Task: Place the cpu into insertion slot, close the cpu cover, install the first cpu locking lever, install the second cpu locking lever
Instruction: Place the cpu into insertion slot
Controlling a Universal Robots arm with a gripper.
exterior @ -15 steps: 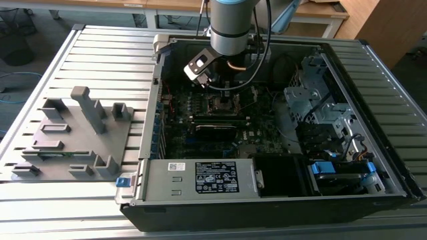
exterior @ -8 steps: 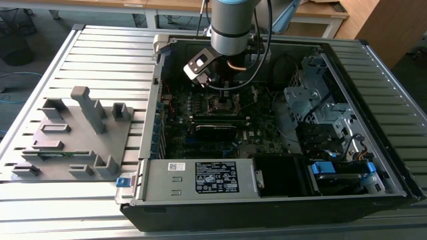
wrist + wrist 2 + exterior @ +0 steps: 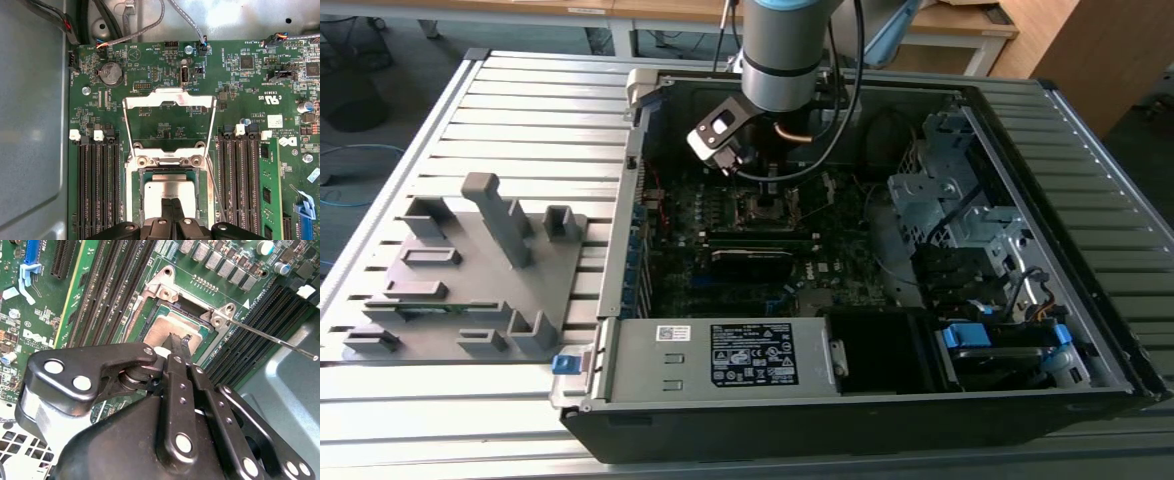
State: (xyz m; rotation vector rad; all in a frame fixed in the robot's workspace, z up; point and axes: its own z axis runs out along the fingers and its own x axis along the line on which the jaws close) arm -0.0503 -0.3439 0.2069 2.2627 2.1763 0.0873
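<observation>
- At the exterior view's left, a grey plastic fixture plate with upright posts point(image 3: 454, 270) rests on the pale slatted metal bench point(image 3: 520, 110).
- Just beside it, a black open-sided computer case point(image 3: 854, 425) lies flat. A silvery power supply box point(image 3: 720, 355) sits along its near edge.
- The grey-and-blue robot arm point(image 3: 781, 50) comes down into the middle of the case, and its tip is over the green motherboard point(image 3: 720, 270).
- In the first wrist view, long black memory slots point(image 3: 97, 190) lie to one side of the socket, and another bank of them is on the far side.
- Between the two banks is the insertion slot, a small square socket with a silvery metal rim point(image 3: 132, 195).
- The cpu, a thin square chip with a pale silvery-grey face point(image 3: 170, 187) point(image 3: 167, 325), lies flat inside that socket.
- The cpu cover, a thin silvery metal frame with a window cut through it point(image 3: 170, 98), is swung open on its hinge at the socket's edge, clear of the chip.
- The black jaws are closed together with no gap visible between the fingertips point(image 3: 166, 207) point(image 3: 176, 340), which are directly over the chip's face. I cannot tell if they touch it.
- A thin metal locking lever rod point(image 3: 270, 339) point(image 3: 216, 195) angles out from a socket corner across the memory slots.
- At the exterior view's right are silvery drive cages point(image 3: 947, 190).
</observation>
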